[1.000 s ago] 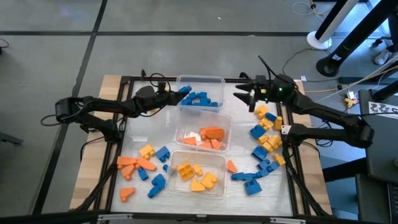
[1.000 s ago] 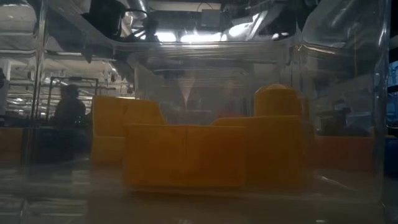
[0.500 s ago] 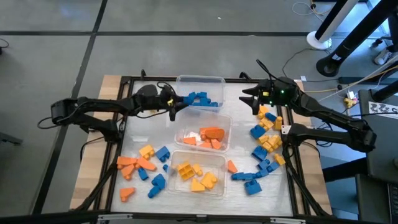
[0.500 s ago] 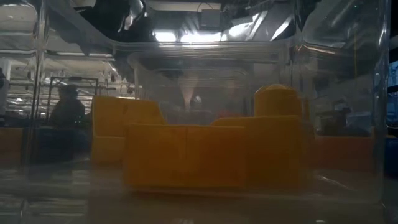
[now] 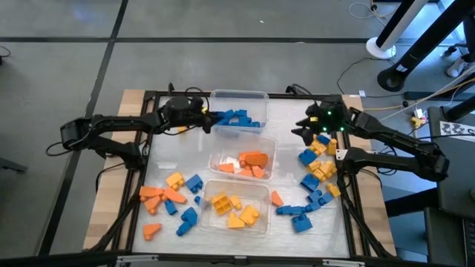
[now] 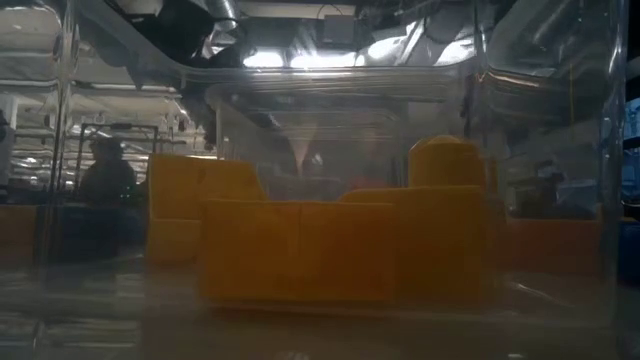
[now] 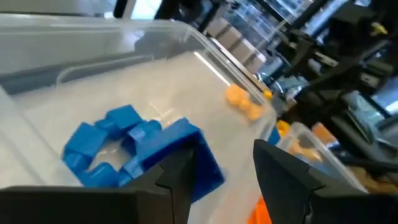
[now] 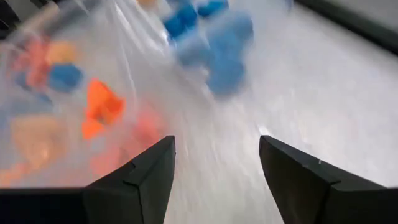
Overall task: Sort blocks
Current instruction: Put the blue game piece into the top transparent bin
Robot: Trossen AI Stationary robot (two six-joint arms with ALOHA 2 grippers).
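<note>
The left dark six-joint arm reaches in from nine o'clock, its links stretched low and nearly straight toward the far middle of the counter. Its left gripper (image 5: pixel 199 119) points toward three o'clock, with the two dark fingers (image 7: pixel 180 177) parted and a blue block partly between them. The right dark six-joint arm comes in from three o'clock, bent at the elbow and angled toward eleven o'clock. Its right gripper (image 5: pixel 306 127) sits at the far right of the counter, its fingers (image 8: pixel 146 177) spread wide and empty.
</note>
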